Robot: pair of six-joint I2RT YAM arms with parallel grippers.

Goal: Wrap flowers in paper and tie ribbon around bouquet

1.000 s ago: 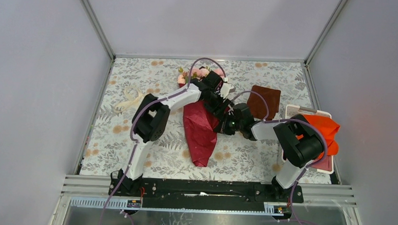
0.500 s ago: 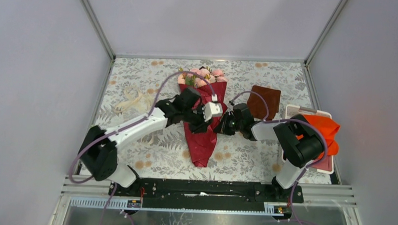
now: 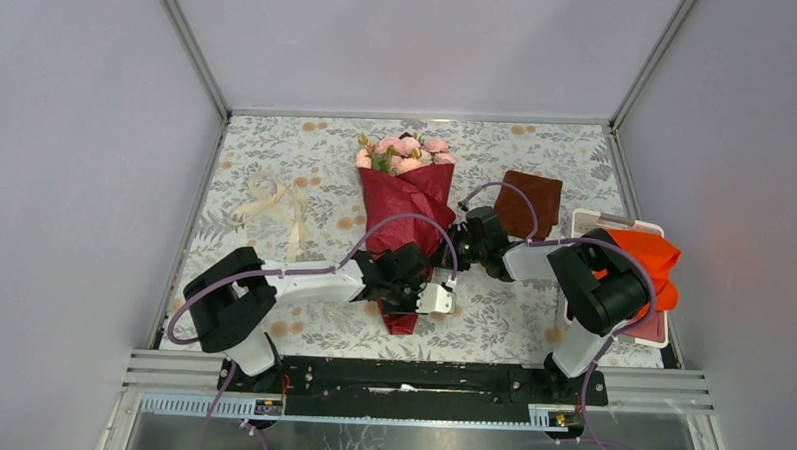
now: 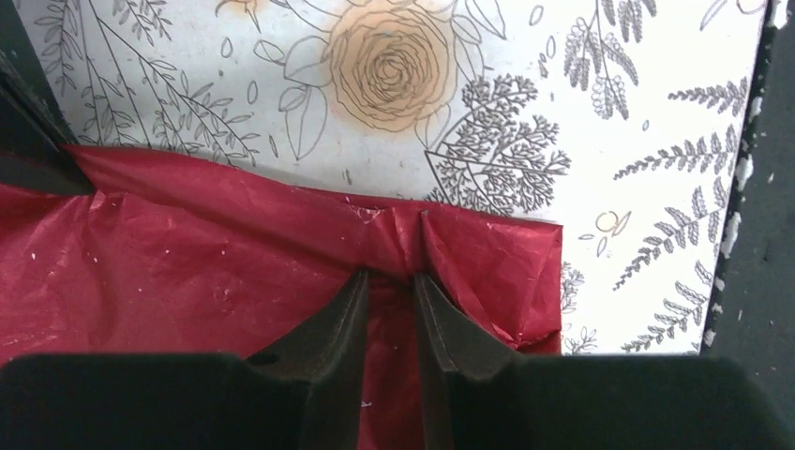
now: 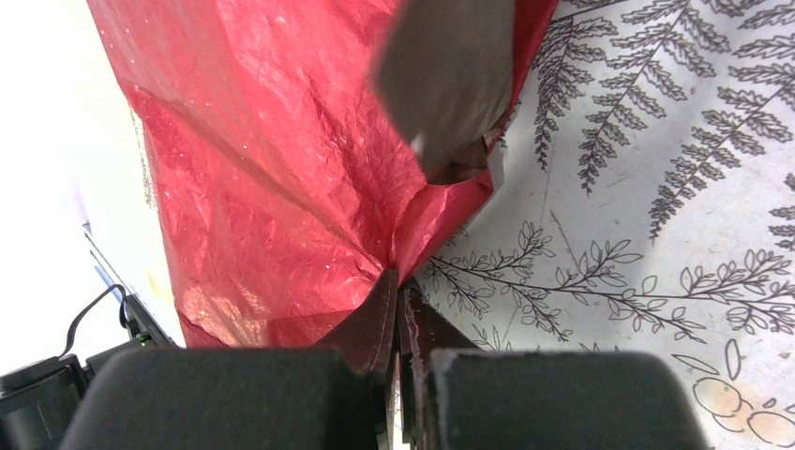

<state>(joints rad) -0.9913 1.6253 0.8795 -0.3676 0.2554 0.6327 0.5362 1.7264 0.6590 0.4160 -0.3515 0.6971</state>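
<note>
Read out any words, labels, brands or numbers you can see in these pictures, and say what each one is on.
None: no readable text in any view. The tablecloth carries only printed roses and ferns; the paper, ribbon, brown square and orange cloth show no lettering.

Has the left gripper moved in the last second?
Yes. The left gripper came from level with the brown square toward the arm bases, to the bouquet's tail.
</note>
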